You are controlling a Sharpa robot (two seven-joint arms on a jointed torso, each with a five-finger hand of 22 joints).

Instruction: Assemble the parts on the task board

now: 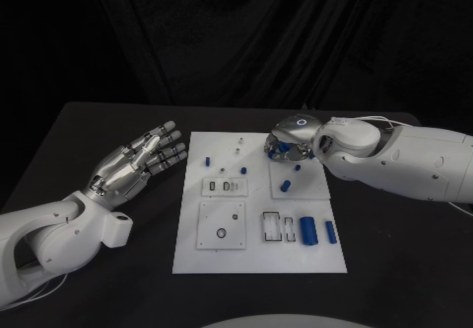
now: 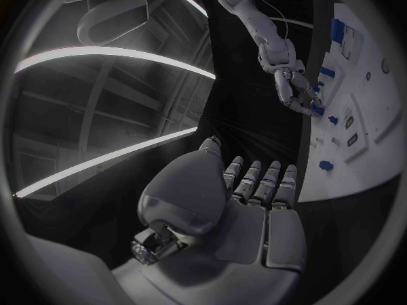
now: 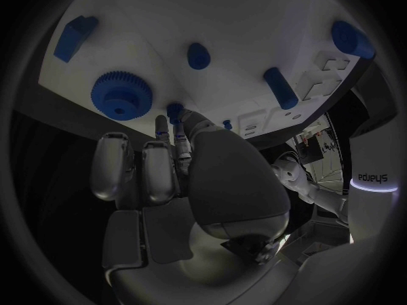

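Raised above the table and open just left of the task board (image 1: 192, 256), the left hand (image 1: 138, 162) holds nothing, its fingers spread apart; the white board sits mid-table with blue cylinders (image 1: 307, 231) near its right edge and a small blue peg (image 1: 207, 161) near its upper left. Over the board's upper right corner the right hand (image 1: 288, 147) reaches down among blue parts beside a blue gear (image 3: 121, 95); whether it grips anything I cannot tell.

task board (image 1: 258, 256): white | parts (image 1: 307, 231): blue | table (image 1: 394, 273): black | arms (image 1: 59, 232): white
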